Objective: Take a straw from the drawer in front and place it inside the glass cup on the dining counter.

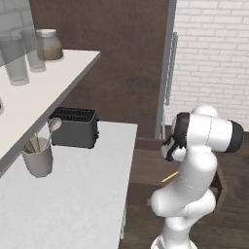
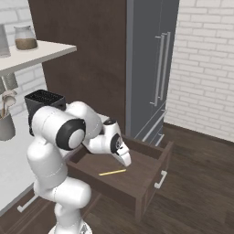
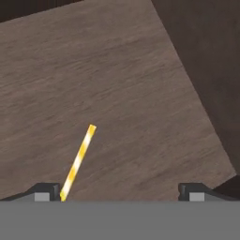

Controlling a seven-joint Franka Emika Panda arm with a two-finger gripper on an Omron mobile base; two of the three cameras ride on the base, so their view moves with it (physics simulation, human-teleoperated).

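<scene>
The dark brown drawer (image 2: 151, 176) stands pulled out from the cabinet, its flat wooden floor exposed. The yellow-green straw (image 2: 112, 172) lies flat on that floor, near the middle of the drawer and apart from every wall. In the left base view the straw (image 1: 169, 177) shows as a short yellow sliver on the drawer (image 1: 146, 168) floor, partly hidden behind the white arm.

The tool (image 3: 121, 191) hangs above the drawer floor and points down into the drawer; its two dark fingertips (image 3: 43, 192) stand far apart and clamp nothing. In the hand view the straw (image 3: 78, 161) runs obliquely across the drawer (image 3: 140, 93) floor, its near end just beside one fingertip and its far end towards the drawer's middle. Whether that fingertip touches the straw cannot be told.

Left of the drawer lies the white tabletop (image 1: 73, 204), carrying a black toaster (image 1: 74, 127) and a grey utensil pot (image 1: 38, 156). Above the tabletop a white shelf (image 1: 44, 92) bears a lidded jar (image 1: 49, 44) and greyish glasses (image 1: 16, 65). Behind the drawer rises a tall grey cabinet (image 2: 151, 68).
</scene>
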